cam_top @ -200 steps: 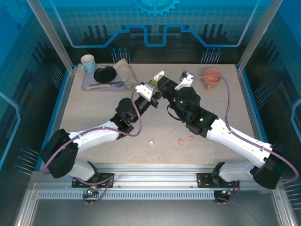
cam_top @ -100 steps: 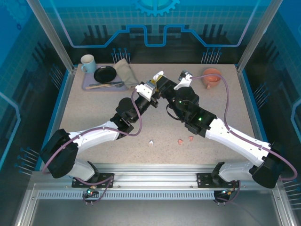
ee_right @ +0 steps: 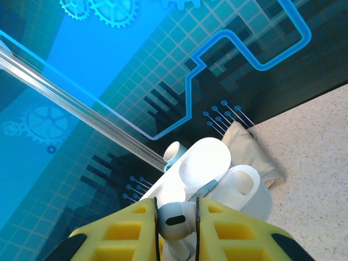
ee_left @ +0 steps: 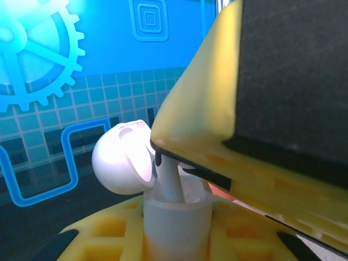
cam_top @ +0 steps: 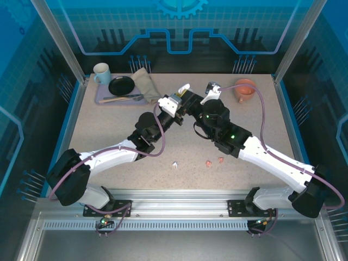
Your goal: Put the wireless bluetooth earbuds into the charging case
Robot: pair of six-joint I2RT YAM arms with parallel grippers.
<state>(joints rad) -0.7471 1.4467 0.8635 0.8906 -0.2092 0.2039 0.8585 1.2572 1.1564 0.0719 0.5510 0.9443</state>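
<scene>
My left gripper (cam_top: 182, 90) is raised over the far middle of the table, shut on the body of a white charging case (ee_left: 175, 220). The case's lid (ee_left: 122, 157) is swung open. My right gripper (ee_right: 176, 231) is shut on a white earbud (ee_right: 175, 216) right above the case's open top (ee_right: 242, 187). In the left wrist view the earbud's stem (ee_left: 169, 182) reaches down into the case, under the right gripper's yellow finger (ee_left: 212, 119). Three loose earbuds lie near the front: one white (cam_top: 175, 164) and two pink (cam_top: 209, 162) (cam_top: 221, 160).
At the back left a purple tray (cam_top: 100, 98) carries a mug (cam_top: 101, 72), a black plate (cam_top: 120, 85) and cutlery, with a beige cloth (cam_top: 144, 81) beside it. An orange cup (cam_top: 244, 89) stands at the back right. Both arms meet over the table's far middle.
My right gripper has shifted slightly left, onto the case held by the left gripper, bringing the earbud over the opening. The loose earbuds have not moved.
</scene>
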